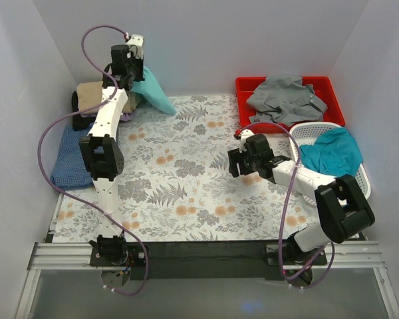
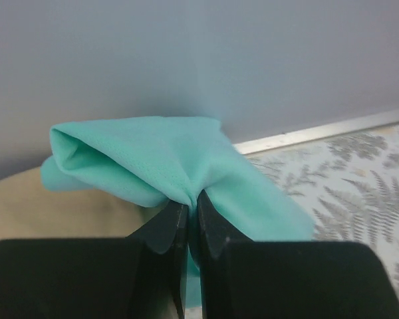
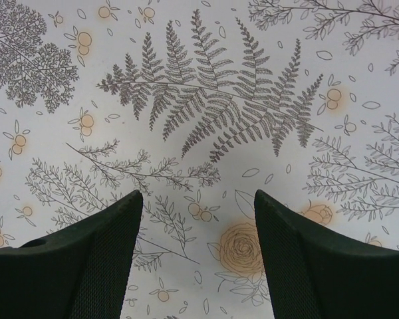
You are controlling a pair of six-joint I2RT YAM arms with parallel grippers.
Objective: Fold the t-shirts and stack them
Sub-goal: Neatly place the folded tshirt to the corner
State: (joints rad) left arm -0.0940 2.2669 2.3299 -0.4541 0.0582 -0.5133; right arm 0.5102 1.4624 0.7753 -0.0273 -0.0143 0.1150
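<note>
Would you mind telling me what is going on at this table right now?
The left claw is shut on a mint green t-shirt and holds it bunched up at the far left corner, right by a tan t-shirt. A blue t-shirt lies nearer along the left edge. The right claw is open and empty over the floral tablecloth. A grey t-shirt waits in the red bin and a teal t-shirt in the white basket.

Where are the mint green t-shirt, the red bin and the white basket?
mint green t-shirt [image 2: 153, 156]: left wrist view, bunched fold.
red bin [image 1: 241, 93]: top external view, left wall.
white basket [image 1: 316, 126]: top external view, far rim.
</note>
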